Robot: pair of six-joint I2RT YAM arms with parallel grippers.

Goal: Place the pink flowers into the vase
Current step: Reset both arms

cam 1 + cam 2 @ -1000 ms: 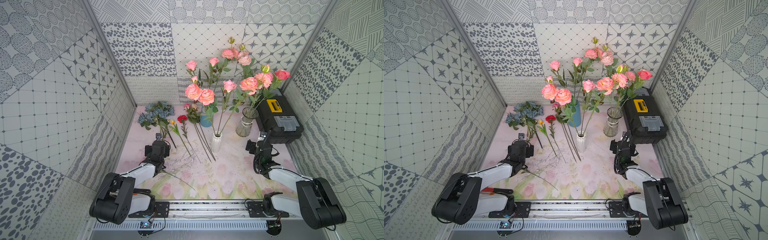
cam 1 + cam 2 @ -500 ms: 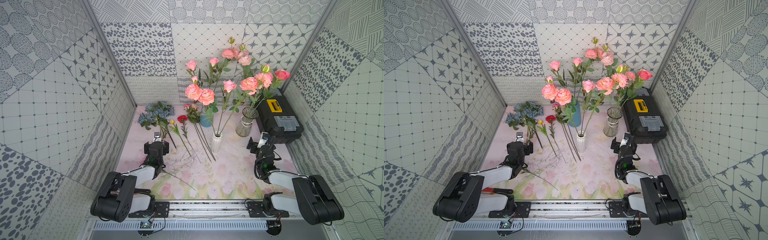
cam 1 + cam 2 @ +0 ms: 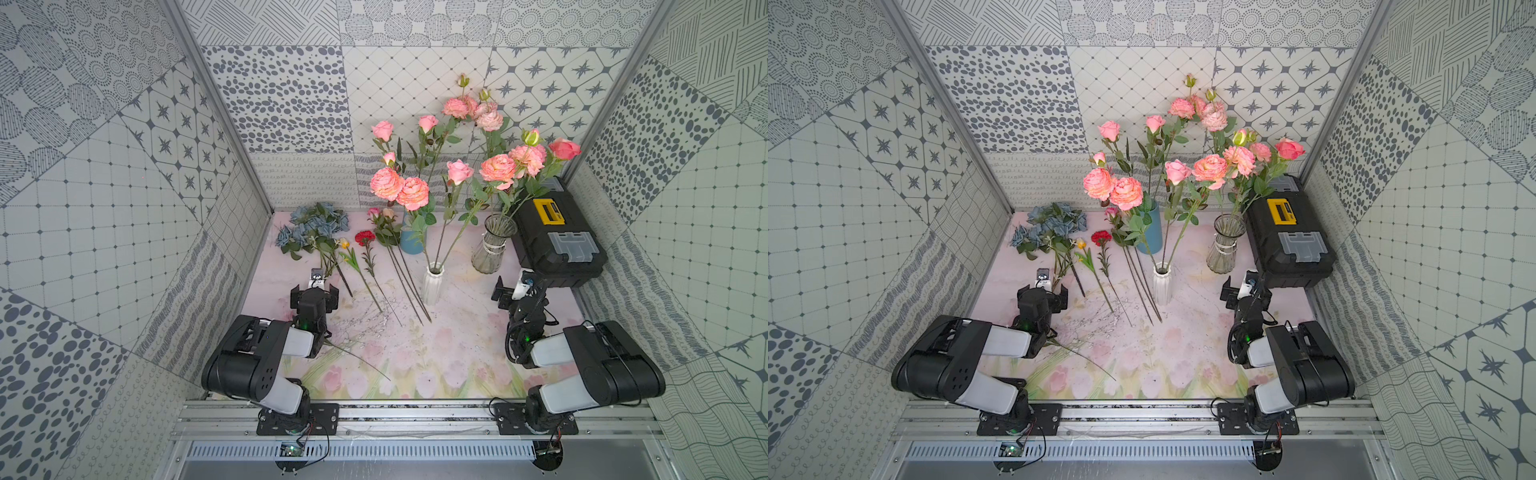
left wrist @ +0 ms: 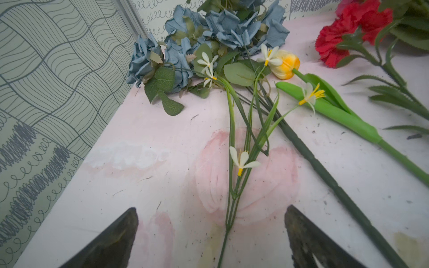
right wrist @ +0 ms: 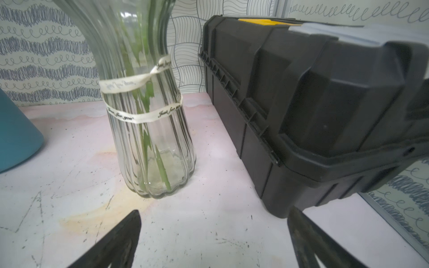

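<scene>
In both top views a scuffed pale pink mat (image 3: 457, 332) printed with faded tulips covers the floor, boxed in by walls (image 3: 270, 95) of grey-patterned panels, with a black toolbox (image 3: 552, 237) at right. Most pink flowers (image 3: 415, 193), ruffled heads on long green stems, stand upper centre in a white ribbed vase (image 3: 432, 284), a blue vase (image 3: 409, 241) and a fluted clear glass vase (image 3: 492, 245); a few lie flat beside the blue one. The left gripper (image 3: 314, 289), jaws spread and empty, sits well left of them; the right gripper (image 3: 515, 286), also spread and empty, sits just below and right of the glass vase.
</scene>
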